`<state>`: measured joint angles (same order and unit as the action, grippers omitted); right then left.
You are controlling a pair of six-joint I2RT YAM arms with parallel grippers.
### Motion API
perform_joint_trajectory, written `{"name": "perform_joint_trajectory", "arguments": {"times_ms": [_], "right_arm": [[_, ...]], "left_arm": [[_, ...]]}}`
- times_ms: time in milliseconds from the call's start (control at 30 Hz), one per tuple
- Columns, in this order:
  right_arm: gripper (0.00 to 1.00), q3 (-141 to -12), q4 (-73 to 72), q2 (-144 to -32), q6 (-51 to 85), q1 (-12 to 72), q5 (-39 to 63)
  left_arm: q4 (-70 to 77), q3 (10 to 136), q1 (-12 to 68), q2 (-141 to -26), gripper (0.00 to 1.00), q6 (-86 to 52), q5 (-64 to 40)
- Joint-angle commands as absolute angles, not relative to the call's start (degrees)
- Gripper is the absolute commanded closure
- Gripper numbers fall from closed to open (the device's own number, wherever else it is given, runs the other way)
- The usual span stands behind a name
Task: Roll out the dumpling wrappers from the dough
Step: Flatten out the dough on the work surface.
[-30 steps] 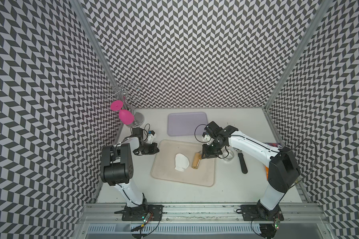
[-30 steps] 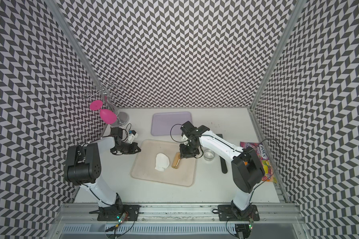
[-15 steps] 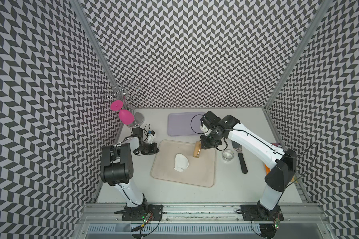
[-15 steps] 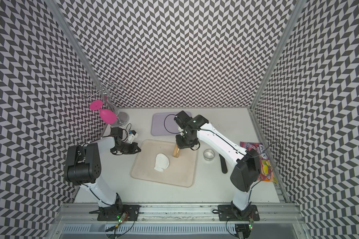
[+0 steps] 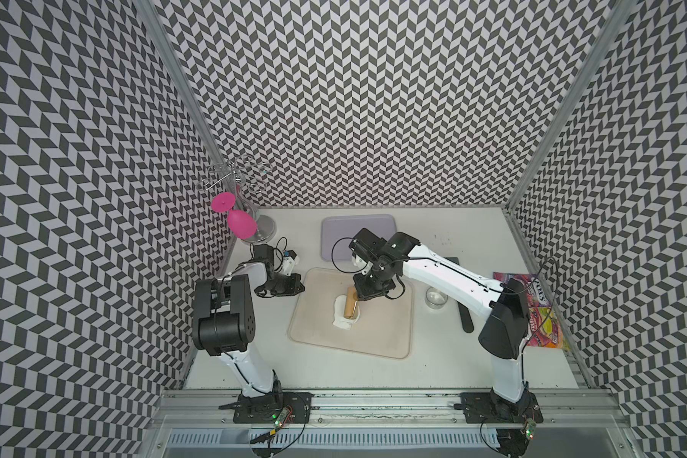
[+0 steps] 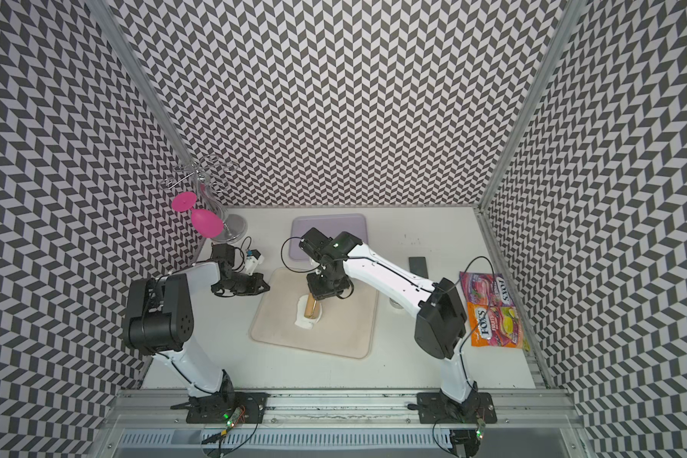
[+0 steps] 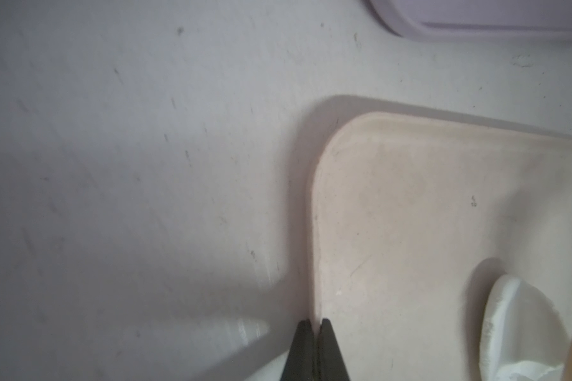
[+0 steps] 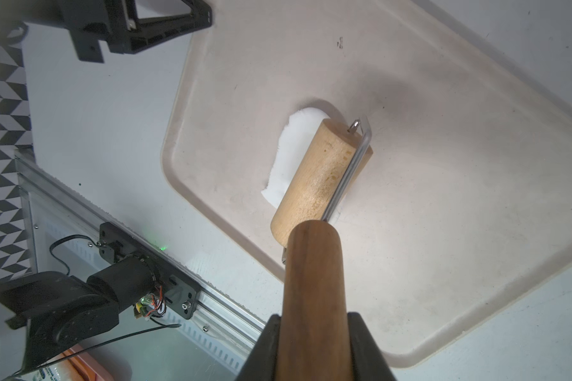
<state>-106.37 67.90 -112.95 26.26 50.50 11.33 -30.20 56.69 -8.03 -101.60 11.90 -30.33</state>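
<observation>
White tabletop point(image 5: 373, 376) inside the chevron-walled booth, and all the action is on the beige tray point(image 5: 389, 337). Over there the right gripper point(image 8: 312, 333) is clamped round the wooden handle of the roller point(image 8: 317, 178), jaws partly apart with the handle filling them. A second ago that roller sat beside the dough, and half a second ago it was up near the tray's far edge. Now its wooden drum lies right on the dough point(image 8: 291, 148) near the tray's middle, with white showing along one side of the drum. So a fresh pass looks to be starting. Meanwhile the left gripper point(image 7: 316, 330) hasn't budged: jaws together, tips at the tray's rim, though whether they pinch it I can't tell. No round wrappers yet, and the dough still looks thick, so plenty of flattening is left.
</observation>
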Motion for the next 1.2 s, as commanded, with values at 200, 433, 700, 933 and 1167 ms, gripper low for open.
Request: {"name": "perform_joint_trajectory", "arguments": {"times_ms": [200, 433, 700, 933, 1167], "right_arm": [[1.0, -89.36, 59.04, -109.75, 28.49, 49.39, 10.45], [1.0, -79.62, 58.19, -107.07, 29.22, 46.22, 9.56], [1.0, -73.51, 59.77, -103.1, 28.38, 42.6, 8.73], [1.0, -69.23, 60.08, -100.85, 27.83, 40.72, 8.72], [1.0, -66.95, 60.2, -99.44, 27.69, 39.12, 8.35]], "left_arm": [[-31.82, 55.9, -8.44, -101.28, 1.0, 13.03, -30.81], [-31.82, 55.83, -8.44, -101.29, 1.0, 13.02, -30.85], [-31.73, 55.82, -8.67, -101.25, 1.0, 13.01, -30.65], [-31.73, 55.81, -8.72, -101.27, 1.0, 12.94, -30.66], [-31.73, 55.89, -8.76, -101.24, 1.0, 12.95, -30.76]]}}
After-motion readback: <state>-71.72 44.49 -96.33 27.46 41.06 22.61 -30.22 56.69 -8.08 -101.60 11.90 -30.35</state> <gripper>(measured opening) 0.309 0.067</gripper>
